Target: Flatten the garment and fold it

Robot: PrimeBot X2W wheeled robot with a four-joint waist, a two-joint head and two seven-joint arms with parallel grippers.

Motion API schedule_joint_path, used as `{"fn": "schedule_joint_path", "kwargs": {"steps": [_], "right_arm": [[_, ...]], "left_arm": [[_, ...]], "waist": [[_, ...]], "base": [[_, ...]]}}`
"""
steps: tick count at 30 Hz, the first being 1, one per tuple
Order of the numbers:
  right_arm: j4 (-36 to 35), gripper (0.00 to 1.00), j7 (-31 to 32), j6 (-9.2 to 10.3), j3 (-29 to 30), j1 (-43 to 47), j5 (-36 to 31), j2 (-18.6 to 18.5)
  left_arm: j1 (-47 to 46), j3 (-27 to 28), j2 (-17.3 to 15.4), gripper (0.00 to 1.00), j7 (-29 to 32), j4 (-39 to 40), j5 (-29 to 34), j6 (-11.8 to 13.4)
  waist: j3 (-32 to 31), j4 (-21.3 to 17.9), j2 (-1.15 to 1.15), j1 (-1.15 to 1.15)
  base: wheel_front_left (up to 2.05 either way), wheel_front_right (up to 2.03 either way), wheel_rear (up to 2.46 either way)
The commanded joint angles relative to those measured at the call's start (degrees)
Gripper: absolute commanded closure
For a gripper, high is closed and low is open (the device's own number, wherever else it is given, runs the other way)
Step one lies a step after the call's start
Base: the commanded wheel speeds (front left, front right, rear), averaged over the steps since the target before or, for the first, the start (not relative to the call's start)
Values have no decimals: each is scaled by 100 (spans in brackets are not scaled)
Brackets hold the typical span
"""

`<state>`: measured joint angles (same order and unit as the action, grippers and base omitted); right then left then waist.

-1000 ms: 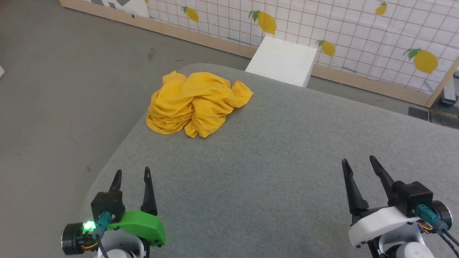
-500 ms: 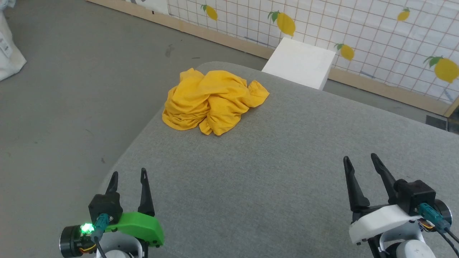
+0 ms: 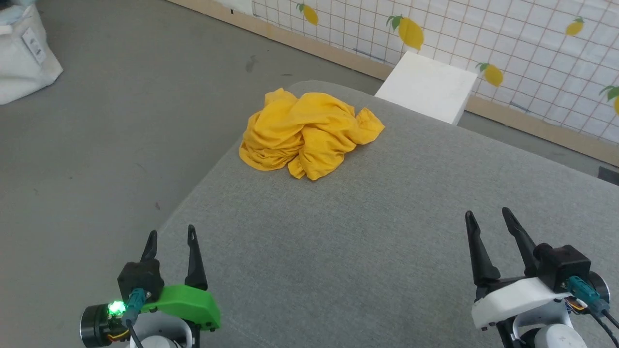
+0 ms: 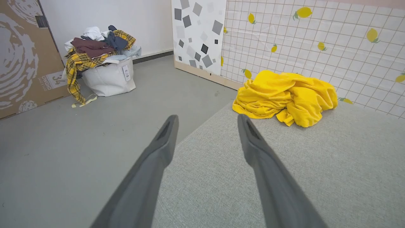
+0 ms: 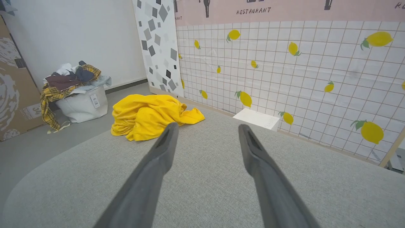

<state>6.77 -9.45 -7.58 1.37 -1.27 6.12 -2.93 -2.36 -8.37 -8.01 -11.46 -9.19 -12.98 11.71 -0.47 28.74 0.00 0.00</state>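
The garment [image 3: 307, 132] is a bright yellow crumpled heap near the far left corner of the grey padded table [image 3: 367, 227]; its print is hidden in the folds. It also lies ahead in the left wrist view [image 4: 284, 96] and the right wrist view [image 5: 148, 115]. My left gripper [image 3: 171, 237] hovers open at the near left table edge, well short of the garment. At the near right my right gripper [image 3: 486, 217] stands open with nothing between its fingers.
A white box [image 3: 428, 87] sits on the floor beyond the table's far edge, against a lemon-print tiled wall [image 3: 508, 43]. A white laundry bag [image 4: 107, 77] heaped with clothes stands on the grey floor to the left, beside a cardboard panel [image 4: 22, 57].
The head camera has swung left, so the whole scene has shifted right in view and the white bag has come in at upper left. The garment has not moved, but both grippers have shifted a little.
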Motion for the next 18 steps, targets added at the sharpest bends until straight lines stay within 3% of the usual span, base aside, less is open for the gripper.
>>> {"fn": "schedule_joint_path", "kwargs": {"steps": [1, 10, 18], "right_arm": [[27, 0, -57, 8, 4, -128, 50, 4], [-62, 0, -42, 8, -13, -309, 11, 5], [-360, 0, 90, 9, -219, -856, -182, 5]], "left_arm": [[-108, -36, -56, 0, -60, -41, -73, 62], [-434, 16, -40, 0, -121, -72, -529, -27], [-2199, 216, -530, 0, 817, -321, -1024, -483]], "waist": [[17, 59, 0, 0], [455, 1, 0, 0], [1650, -789, 0, 0]], "base": [[0, 0, 0], [0, 0, 0], [0, 0, 0]]}}
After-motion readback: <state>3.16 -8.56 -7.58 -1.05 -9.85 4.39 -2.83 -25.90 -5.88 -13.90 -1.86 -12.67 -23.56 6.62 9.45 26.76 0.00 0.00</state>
